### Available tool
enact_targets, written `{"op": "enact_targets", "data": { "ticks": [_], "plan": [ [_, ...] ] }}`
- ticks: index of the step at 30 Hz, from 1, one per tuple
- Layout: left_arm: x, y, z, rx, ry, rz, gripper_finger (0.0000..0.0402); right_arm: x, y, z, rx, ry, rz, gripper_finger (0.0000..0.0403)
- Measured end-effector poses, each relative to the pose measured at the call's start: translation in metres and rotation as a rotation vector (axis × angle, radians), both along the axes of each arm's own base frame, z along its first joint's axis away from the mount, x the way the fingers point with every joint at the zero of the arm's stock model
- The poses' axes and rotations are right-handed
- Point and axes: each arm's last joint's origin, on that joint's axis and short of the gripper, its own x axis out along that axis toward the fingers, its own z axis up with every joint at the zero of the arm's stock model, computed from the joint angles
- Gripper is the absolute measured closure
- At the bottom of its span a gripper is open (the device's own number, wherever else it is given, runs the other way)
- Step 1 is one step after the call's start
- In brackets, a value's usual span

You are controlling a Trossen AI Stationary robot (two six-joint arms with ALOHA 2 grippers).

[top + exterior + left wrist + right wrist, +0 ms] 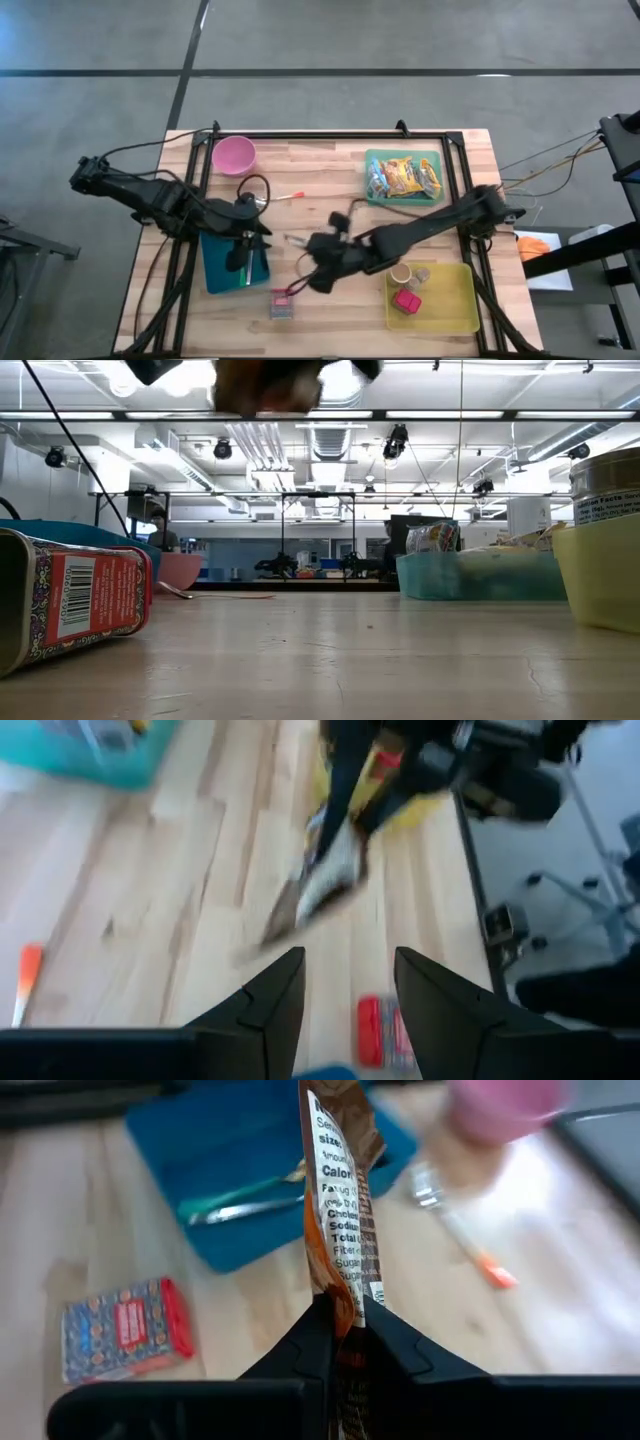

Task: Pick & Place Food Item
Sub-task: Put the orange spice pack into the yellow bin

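Observation:
My right gripper point(345, 1325) is shut on a brown and orange snack packet point(340, 1190) with a printed nutrition label. It is above the middle of the table point(330, 180) in the high view, where the gripper point(318, 262) sits between the blue tray point(222, 265) and the yellow bin point(450, 310). The left wrist view shows the packet point(325, 885) blurred under the right arm. My left gripper point(348, 990) is open with nothing between its fingers, over the blue tray's right edge point(245, 240). A teal tray point(372, 190) at the far right holds several snack packets. My right gripper pinches one end of the packet point(347, 1312) between its two fingers. The fingers slant down from the table's right side. The packet runs on past the fingertips with its thin edge toward the wrist camera, and it is lifted clear of the table.
A patterned tin point(283, 304) lies on its side near the front edge, also in the low view point(70, 605). A utensil lies on the blue tray point(240, 1200). A pink bowl point(234, 155) stands far left, with an orange-handled spoon point(285, 197) beside it. The yellow bin holds small containers.

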Motion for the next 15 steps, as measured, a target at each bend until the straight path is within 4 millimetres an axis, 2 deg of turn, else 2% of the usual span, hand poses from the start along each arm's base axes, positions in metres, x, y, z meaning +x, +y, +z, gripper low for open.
{"op": "enact_targets", "data": {
  "ticks": [5,8,12,15],
  "plan": [
    [0.001,0.003,0.007,0.038,-0.086,0.078,0.0237,-0.052,-0.006,0.054,-0.013,-0.099,-0.136,0.0375],
    [0.007,0.003,0.018,0.039,-0.221,0.137,0.0237,-0.081,-0.009,0.078,0.027,-0.218,-0.182,0.0375],
    [0.023,-0.002,0.031,0.006,-0.503,0.136,0.0237,-0.105,-0.014,0.092,0.128,-0.417,-0.174,0.0375],
    [0.026,-0.001,0.034,-0.019,-0.617,0.140,0.0237,-0.119,-0.016,0.097,0.181,-0.583,-0.138,0.0375]
  ]
}}
